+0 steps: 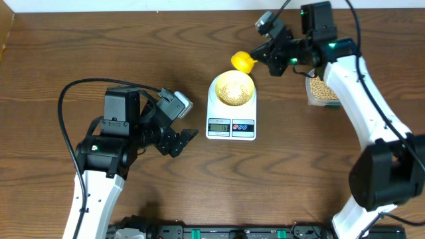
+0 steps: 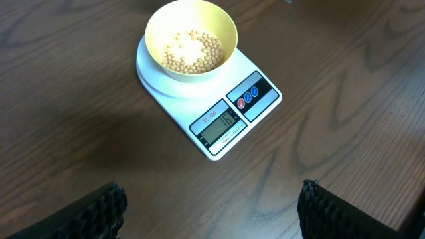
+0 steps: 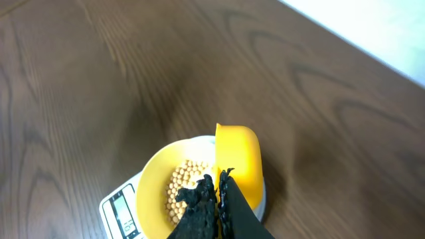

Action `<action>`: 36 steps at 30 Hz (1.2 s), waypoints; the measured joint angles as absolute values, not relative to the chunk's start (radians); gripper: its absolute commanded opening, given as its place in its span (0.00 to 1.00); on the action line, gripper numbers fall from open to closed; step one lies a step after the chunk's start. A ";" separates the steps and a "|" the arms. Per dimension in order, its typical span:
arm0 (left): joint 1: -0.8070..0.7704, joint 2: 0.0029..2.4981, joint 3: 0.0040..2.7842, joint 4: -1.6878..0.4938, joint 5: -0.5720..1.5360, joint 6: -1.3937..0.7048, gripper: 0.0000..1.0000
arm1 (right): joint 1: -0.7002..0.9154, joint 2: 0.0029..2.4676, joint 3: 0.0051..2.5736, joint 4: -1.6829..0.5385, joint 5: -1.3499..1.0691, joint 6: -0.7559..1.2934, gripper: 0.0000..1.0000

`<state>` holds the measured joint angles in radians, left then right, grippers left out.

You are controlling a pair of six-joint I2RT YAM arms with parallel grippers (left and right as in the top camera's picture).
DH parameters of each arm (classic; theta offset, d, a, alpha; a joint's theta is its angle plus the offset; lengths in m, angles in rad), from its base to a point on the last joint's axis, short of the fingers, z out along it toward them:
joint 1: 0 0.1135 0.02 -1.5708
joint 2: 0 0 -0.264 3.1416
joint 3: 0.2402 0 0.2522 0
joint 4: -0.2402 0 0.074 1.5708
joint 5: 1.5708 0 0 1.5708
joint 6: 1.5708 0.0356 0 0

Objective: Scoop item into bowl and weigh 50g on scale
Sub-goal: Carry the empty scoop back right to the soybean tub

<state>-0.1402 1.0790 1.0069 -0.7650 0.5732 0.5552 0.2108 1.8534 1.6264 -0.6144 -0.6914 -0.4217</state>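
The white scale (image 1: 230,126) stands mid-table with the pale yellow bowl (image 1: 231,87) on its top. A layer of beige beans (image 2: 192,52) lies in the bowl (image 2: 191,40), and the lit display (image 2: 222,123) faces the near edge. My right gripper (image 1: 259,58) is shut on the handle of a bright yellow scoop (image 1: 243,62), which hangs just above the bowl's far rim. In the right wrist view the scoop (image 3: 238,156) sits over the bowl (image 3: 149,192), its inside hidden. My left gripper (image 1: 182,143) is open and holds nothing, left of the scale; its fingertips (image 2: 99,209) frame bare wood.
A clear container (image 1: 323,89) holding more beans stands right of the scale, under the right arm. The left arm's base and cable take up the near-left of the table. A dark rail runs along the front edge.
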 measured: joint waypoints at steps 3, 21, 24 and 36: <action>-0.140 1.079 1.007 -0.765 0.573 0.556 0.85 | 0.205 1.807 1.626 -0.616 -0.654 -0.394 0.01; -0.140 1.079 1.007 -0.765 0.573 0.556 0.84 | 0.149 1.720 1.626 -0.645 0.035 -0.017 0.01; -0.140 1.079 1.007 -0.765 0.573 0.556 0.85 | 0.122 1.720 1.626 -0.662 0.073 0.033 0.01; -0.140 1.079 1.007 -0.765 0.573 0.555 0.85 | -0.054 1.720 1.626 -0.789 0.115 0.198 0.01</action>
